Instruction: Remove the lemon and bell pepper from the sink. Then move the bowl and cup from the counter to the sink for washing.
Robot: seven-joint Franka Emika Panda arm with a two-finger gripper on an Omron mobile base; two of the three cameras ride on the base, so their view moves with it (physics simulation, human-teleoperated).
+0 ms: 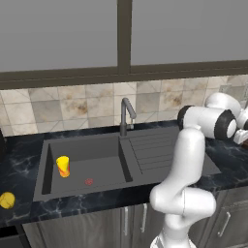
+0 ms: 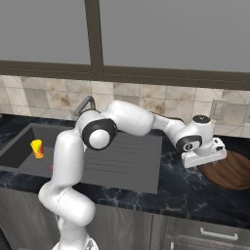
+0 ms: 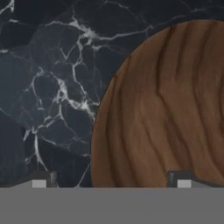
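Brown wood grain marks the bowl [image 3: 162, 109], a wide shallow dish sitting on the dark marble counter [image 3: 48, 87] to the right of the sink [image 1: 145, 155]. The gripper [image 3: 111, 180] hangs just above the bowl's left rim, one fingertip over the wood and the other over bare counter, so the jaws straddle the edge; they stand wide apart and hold nothing. In the right base view the hand sits close over the bowl's near-left edge, with the white arm stretched across the ribbed drainboard to reach it. The yellow cup [image 1: 63, 166] with its red mark already stands upright inside the basin, near its left wall, and a small flat reddish disc [image 1: 88, 181] lies on the basin floor beside it. The lemon [image 1: 7, 200] rests on the counter left of the sink, well apart from the cup. The step in hand looks like the pickup of the bowl, the last item bound for the sink. The next move probably calls for lowering until the rim lies between the fingers, then pinching the thin wall firmly before lifting, since a wide bowl held by one edge may tip.
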